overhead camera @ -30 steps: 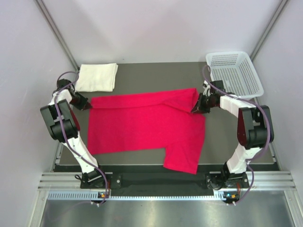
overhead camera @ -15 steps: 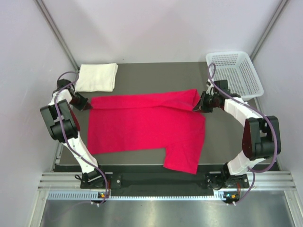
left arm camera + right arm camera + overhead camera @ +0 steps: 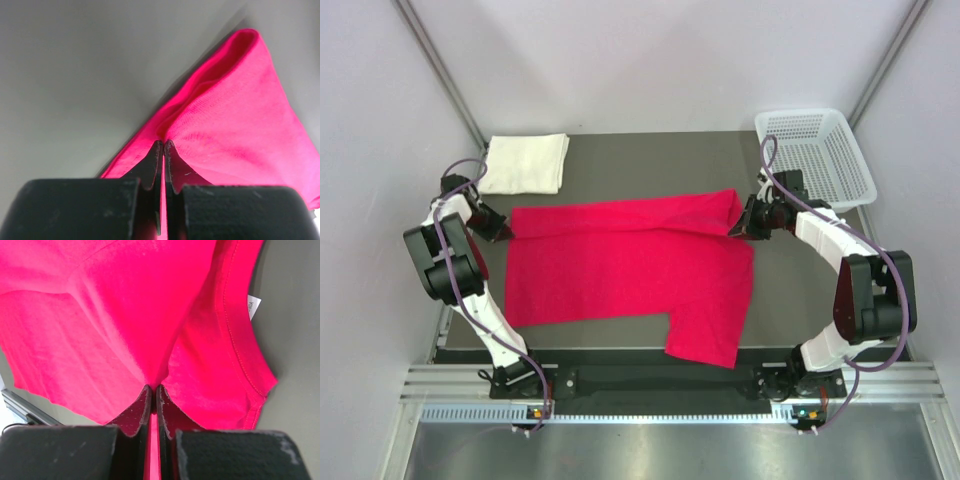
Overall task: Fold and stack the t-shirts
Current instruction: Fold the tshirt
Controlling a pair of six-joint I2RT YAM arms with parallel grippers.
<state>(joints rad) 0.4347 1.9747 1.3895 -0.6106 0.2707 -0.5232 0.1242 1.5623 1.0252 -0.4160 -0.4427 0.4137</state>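
The left gripper (image 3: 163,146) and right gripper (image 3: 153,390) each pinch tight the far edge of the red shirt (image 3: 620,270), spread on the table (image 3: 650,160) near the folded cream shirt (image 3: 525,163); uneven pulls could slip thin cloth free, skewing the fold

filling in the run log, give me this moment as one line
left gripper: shut on red t-shirt, far-left corner | right gripper: shut on red t-shirt, far-right corner | white t-shirt: folded, table's far-left corner

The left gripper (image 3: 164,145) fills the bottom of the frame, its two black fingers (image 3: 150,170) pinched together on a fold of the red t-shirt (image 3: 235,125). The cloth rises toward the upper right over the grey table (image 3: 75,75).
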